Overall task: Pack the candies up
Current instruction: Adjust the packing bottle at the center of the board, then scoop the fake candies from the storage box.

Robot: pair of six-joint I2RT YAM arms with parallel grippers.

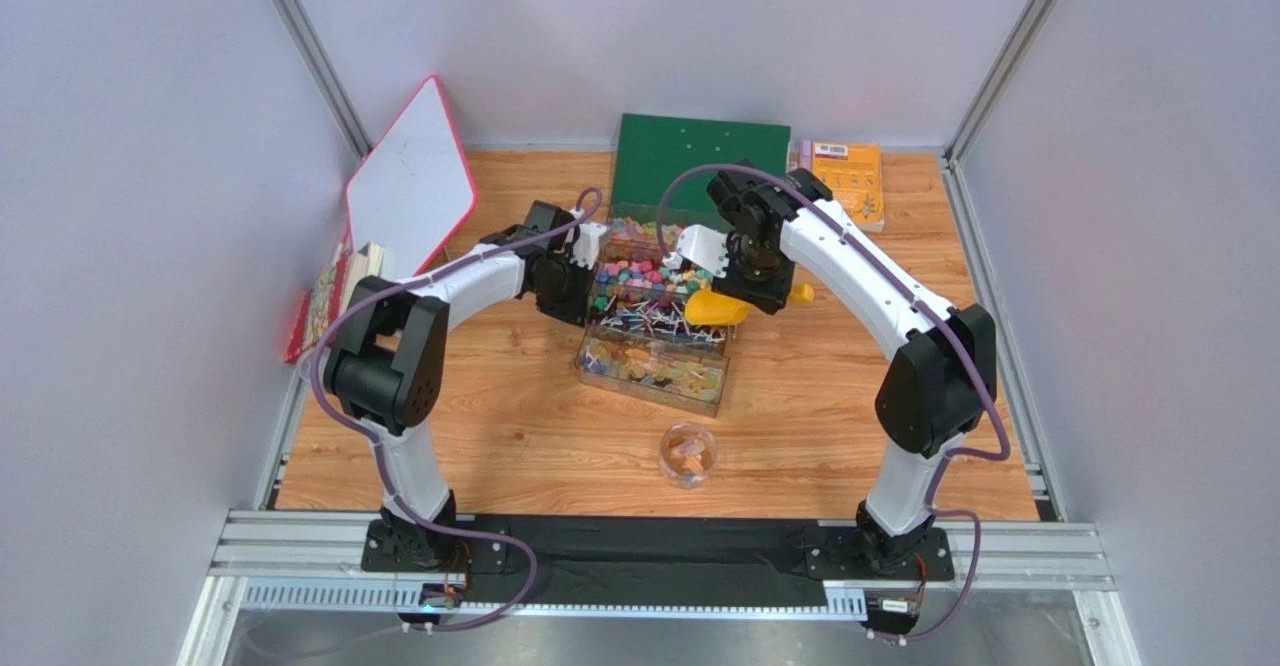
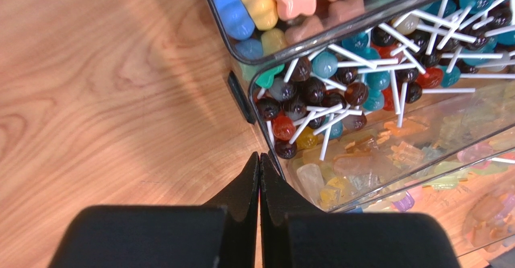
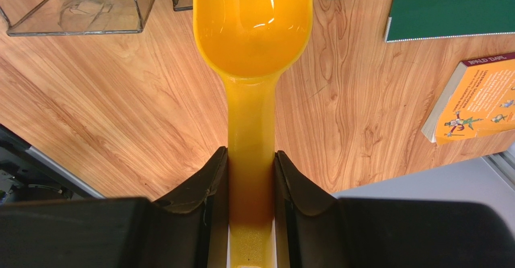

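Note:
The candies, tiny pink, yellow, green, blue and orange sweets, fill the second compartment from the back of a clear box; they also show in the left wrist view. My left gripper is shut and empty, its tips against the box's left wall. My right gripper is shut on the handle of a yellow scoop, held at the box's right edge. In the right wrist view the scoop is empty, its handle between my fingers.
The box also holds lollipops and pale jellies. A small clear cup with a few sweets stands in front. A green board, a yellow book and a white board lie at the back and left.

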